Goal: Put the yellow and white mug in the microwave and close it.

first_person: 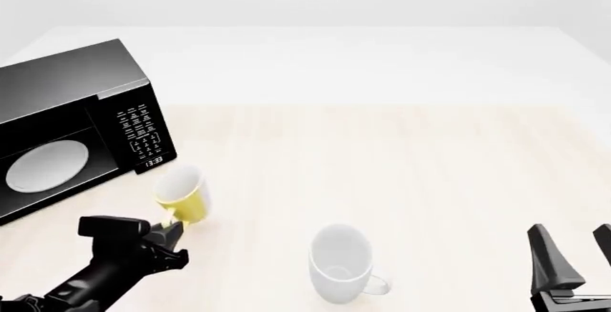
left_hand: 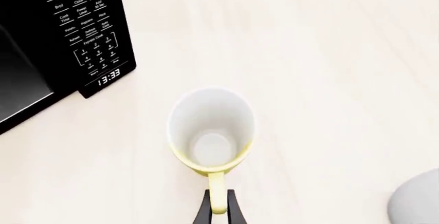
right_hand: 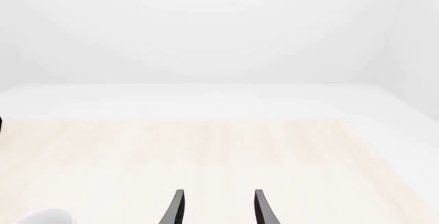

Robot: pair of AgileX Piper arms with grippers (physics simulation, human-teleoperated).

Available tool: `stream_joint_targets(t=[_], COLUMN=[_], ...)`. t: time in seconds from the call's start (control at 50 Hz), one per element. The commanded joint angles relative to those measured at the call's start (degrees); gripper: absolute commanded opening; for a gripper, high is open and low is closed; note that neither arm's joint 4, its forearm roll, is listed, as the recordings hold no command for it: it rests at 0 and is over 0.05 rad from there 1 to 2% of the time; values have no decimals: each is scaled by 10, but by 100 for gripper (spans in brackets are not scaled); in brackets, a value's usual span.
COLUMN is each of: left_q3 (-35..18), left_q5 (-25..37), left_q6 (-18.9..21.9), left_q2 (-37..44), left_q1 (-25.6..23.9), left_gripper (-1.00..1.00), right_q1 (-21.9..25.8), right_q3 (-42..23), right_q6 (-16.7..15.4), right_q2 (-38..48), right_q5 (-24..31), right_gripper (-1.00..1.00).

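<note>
The yellow and white mug [first_person: 182, 196] hangs tilted just right of the microwave's front corner, its white inside [left_hand: 211, 131] facing the left wrist camera. My left gripper [first_person: 174, 225] is shut on its yellow loop handle [left_hand: 217, 193], with one dark finger on each side. The black microwave [first_person: 67, 90] stands at the far left, its button panel [first_person: 142, 133] and display facing me. Its white turntable plate [first_person: 46, 165] shows at the front. I cannot make out the door. My right gripper [first_person: 576, 251] hovers open and empty at the near right edge [right_hand: 218, 208].
An all-white mug [first_person: 341, 262] stands on the light wood table [first_person: 401, 154] near the front centre, between the two grippers. It also shows at the edges of both wrist views [left_hand: 415, 203] [right_hand: 41, 218].
</note>
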Motion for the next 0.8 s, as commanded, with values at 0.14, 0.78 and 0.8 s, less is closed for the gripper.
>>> stream_joint_targets(t=[0.14, 0.78, 0.8], left_q3=[22, 44, 44], left_q5=[24, 67, 69], left_q6=[51, 59, 59], left_q2=[-101, -203, -205], left_q1=[37, 136, 139], left_gripper=[-100, -100, -100], right_q1=[0, 0, 0], right_q3=[0, 0, 0], right_q6=[0, 0, 0], right_q2=[0, 0, 0], right_q5=[0, 0, 0], right_gripper=[100, 100, 100])
